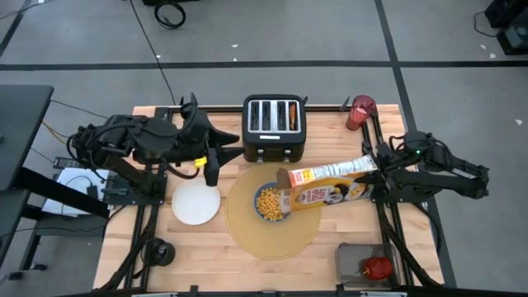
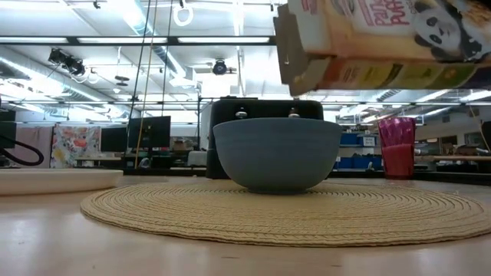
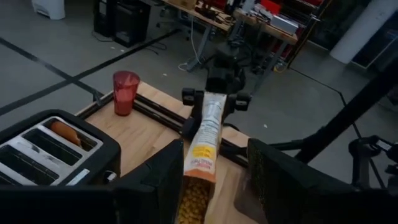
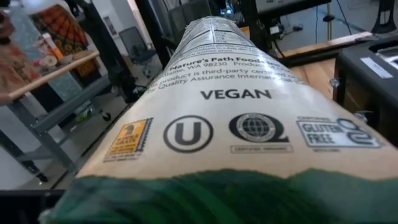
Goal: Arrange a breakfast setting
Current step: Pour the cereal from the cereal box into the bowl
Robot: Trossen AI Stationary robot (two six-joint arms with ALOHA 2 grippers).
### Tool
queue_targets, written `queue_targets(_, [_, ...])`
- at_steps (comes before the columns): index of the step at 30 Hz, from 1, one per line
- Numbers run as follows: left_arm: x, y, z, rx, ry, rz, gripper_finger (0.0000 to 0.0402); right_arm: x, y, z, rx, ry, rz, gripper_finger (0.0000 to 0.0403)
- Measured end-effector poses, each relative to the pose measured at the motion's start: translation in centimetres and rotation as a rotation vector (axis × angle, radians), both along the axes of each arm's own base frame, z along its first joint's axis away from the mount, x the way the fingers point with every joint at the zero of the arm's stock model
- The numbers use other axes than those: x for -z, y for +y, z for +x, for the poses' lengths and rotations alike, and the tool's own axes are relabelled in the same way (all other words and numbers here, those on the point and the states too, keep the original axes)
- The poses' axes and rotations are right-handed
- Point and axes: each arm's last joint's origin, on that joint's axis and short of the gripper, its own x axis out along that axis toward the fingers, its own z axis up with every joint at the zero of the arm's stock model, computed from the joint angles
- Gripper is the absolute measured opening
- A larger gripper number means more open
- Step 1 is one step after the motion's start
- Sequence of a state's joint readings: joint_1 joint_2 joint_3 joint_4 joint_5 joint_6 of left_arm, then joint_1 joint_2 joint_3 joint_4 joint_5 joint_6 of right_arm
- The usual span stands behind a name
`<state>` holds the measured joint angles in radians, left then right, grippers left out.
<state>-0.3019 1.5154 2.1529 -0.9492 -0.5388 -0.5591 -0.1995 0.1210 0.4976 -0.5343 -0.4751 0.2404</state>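
A round tan placemat lies mid-table with a blue bowl on it, yellow cereal inside. The white plate rests flat on the table, left of the mat. The red cup stands at the far right. The red apple lies in a grey tray at the near right. My right gripper is shut on a cereal box held above the bowl. My left gripper hangs open and empty between plate and toaster. The spoon is out of view. My right gripper holds the cereal box by its closed end, coming level from the table's right, with the fingers along the box. The box is lifted clear and lies nearly level. Its open end is above the bowl. The box hides the fingers in the wrist view.
A black four-slot toaster stands at the far middle, just behind the mat. The grey tray sits at the near right edge. Bare wood shows near the front edge, left of the tray and below the plate.
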Motion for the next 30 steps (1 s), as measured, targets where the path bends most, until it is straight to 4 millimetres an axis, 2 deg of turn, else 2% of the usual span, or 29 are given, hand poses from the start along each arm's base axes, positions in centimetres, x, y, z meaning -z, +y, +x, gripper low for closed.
queue_targets(8, [-0.2, -0.1, -0.1, -0.039, -0.009, 0.051, 0.0182, -0.2, 0.1, -0.6, 0.005, -0.034, 0.028, 0.0206])
queue_targets(19, [-0.5, 0.0, 0.0, -0.065, -0.021, 0.134, 0.0182, -1.5, 0.1, -0.5, 0.006, -0.153, 0.065, 0.0206])
queue_targets(24, [-1.0, 0.1, -1.3, -0.077, -0.032, 0.141, 0.0182, -2.7, 0.1, -0.6, 0.001, -0.265, 0.077, 0.0206])
queue_targets(30, [-1.1, -0.1, -1.8, -0.091, -0.026, 0.152, 0.0182, -3.8, 0.1, -0.8, 0.003, -0.373, 0.095, 0.0206])
